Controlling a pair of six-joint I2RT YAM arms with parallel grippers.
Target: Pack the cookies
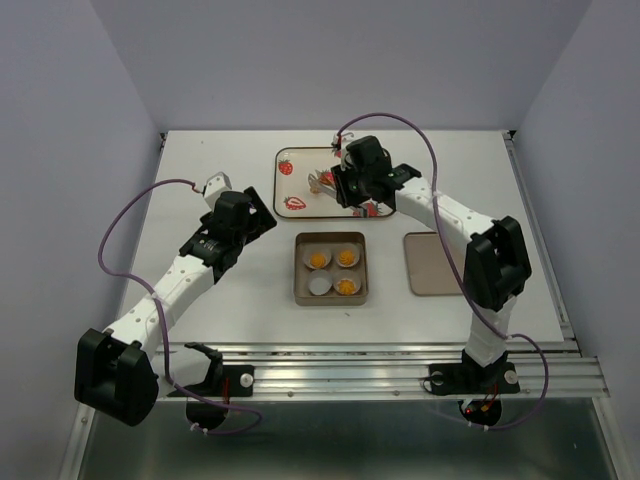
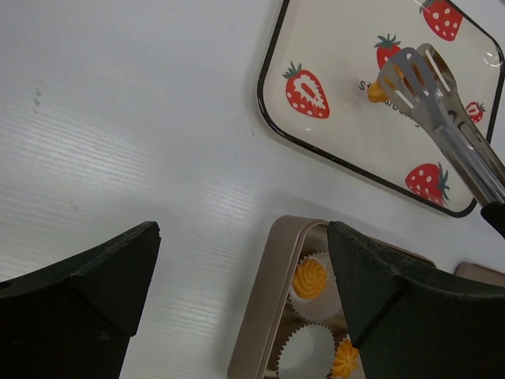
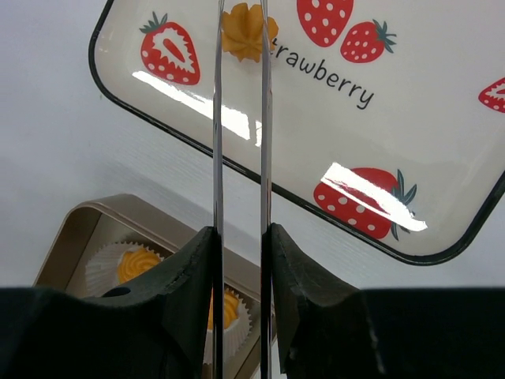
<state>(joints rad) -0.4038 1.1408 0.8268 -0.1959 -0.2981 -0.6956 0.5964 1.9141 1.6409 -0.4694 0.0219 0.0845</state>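
swirled orange cookie (image 3: 246,31) on strawberry tray (image 3: 442,158) between tongs (image 3: 217,118), right hand (image 3: 241,233) pinching tongs, left hand (image 2: 243,233) spread

White table (image 1: 250,300). In the upper centre of the frame, a cream tray (image 1: 305,165) with a thin black rim, printed with red, green-leafed strawberries and black lettering. Below it, a dull gold tin (image 1: 298,270) with orange-yellow cookies (image 1: 318,259) in white paper cups (image 1: 320,286); at right, a pinkish-tan lid (image 1: 430,265); over the tray, shiny silver tongs (image 2: 430,103).
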